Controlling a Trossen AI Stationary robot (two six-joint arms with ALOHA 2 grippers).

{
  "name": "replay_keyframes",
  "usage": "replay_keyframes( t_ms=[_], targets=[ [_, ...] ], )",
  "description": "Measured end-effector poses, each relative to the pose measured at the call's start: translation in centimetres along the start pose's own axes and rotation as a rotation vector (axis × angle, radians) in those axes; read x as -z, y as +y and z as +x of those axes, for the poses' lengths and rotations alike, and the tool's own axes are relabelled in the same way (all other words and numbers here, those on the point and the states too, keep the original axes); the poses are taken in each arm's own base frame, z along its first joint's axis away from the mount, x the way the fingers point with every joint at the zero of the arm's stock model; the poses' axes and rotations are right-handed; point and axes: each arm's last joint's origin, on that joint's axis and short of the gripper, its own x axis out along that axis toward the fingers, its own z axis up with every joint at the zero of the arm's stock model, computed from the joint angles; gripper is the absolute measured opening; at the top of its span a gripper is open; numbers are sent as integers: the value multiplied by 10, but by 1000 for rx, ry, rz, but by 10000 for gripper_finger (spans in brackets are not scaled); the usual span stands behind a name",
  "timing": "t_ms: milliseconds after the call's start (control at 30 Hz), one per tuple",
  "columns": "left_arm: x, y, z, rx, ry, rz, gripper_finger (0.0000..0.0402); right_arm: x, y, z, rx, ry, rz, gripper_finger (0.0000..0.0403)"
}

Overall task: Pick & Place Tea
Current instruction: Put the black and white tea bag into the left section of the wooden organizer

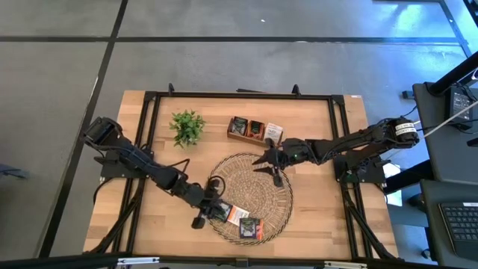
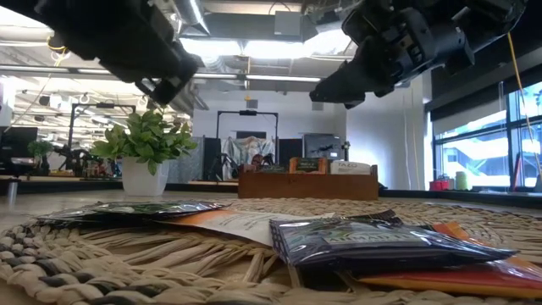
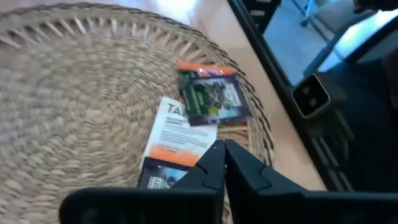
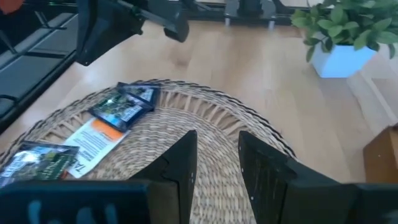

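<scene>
Hovering over the tray [image 1: 278,209], we eye the sachets [image 1: 240,219] at its near edge.
Left gripper [image 3: 222,163] pinched empty, right gripper [image 4: 216,155] parted; thin, slippery wrappers want an edge pinch.

I see bare weave across the middle of the woven tray [image 1: 246,190], open from above. Sachets [image 1: 243,219] crowd its near edge beside the left end effector [image 1: 209,211]. The plant [image 1: 187,127] and wooden box [image 1: 250,130] block the far worktop [image 1: 314,217].
</scene>
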Motion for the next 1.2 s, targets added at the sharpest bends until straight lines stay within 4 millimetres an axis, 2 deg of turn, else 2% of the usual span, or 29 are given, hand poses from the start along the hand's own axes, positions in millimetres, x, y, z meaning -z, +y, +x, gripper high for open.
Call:
replay_keyframes(
  t_ms=[200,367,567,733,1000,1200],
  targets=[
    [5,8,10,-37,16,-17,5,0,0,0,4,0,-1,120],
    [4,16,10,-115,-5,-30,2,0,0,0,4,4,0,120],
    [4,17,10,-111,5,-42,13,1,0,0,5,11,-1,120],
    [4,16,10,-80,14,-86,50,1,0,0,6,11,-1,120],
    [5,16,10,-60,30,-51,137,1,0,0,6,11,-1,120],
    [6,13,10,15,55,-33,174,8,2,5,-6,58,-28,120]
  ],
)
